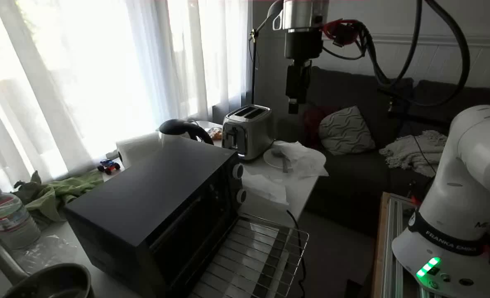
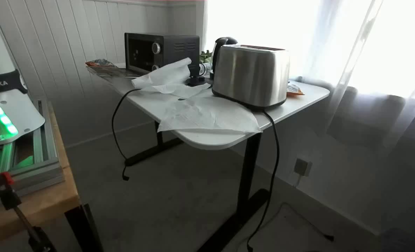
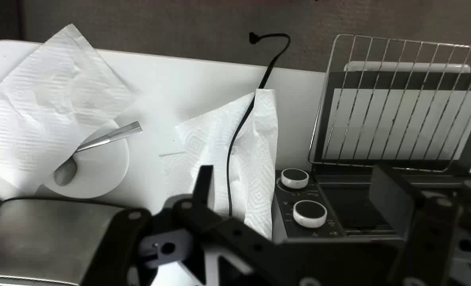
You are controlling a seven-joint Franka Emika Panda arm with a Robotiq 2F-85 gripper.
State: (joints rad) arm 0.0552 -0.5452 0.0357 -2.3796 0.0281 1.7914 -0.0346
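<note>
My gripper (image 1: 293, 105) hangs fingers-down in the air, well above the white table (image 1: 300, 192). In the wrist view its fingers (image 3: 295, 178) stand wide apart with nothing between them. Below them is the black toaster oven (image 1: 158, 178), with two white-rimmed knobs (image 3: 310, 213) on its panel. The oven door is folded down and a wire rack (image 3: 394, 103) lies over it. Crumpled paper towels (image 3: 235, 159) with a black cord (image 3: 230, 163) across them lie beside the oven. A plate (image 3: 104, 174) holds a spoon (image 3: 108, 139), partly under a paper sheet (image 3: 56, 107).
A steel toaster (image 2: 251, 75) stands near the table's end, with a black-handled kettle (image 1: 182, 127) by it. A water bottle (image 1: 9, 219), a pan (image 1: 58, 281), a green cloth (image 1: 71, 188) and a toy truck (image 1: 108, 166) are around the oven. A couch (image 1: 352, 182) stands behind.
</note>
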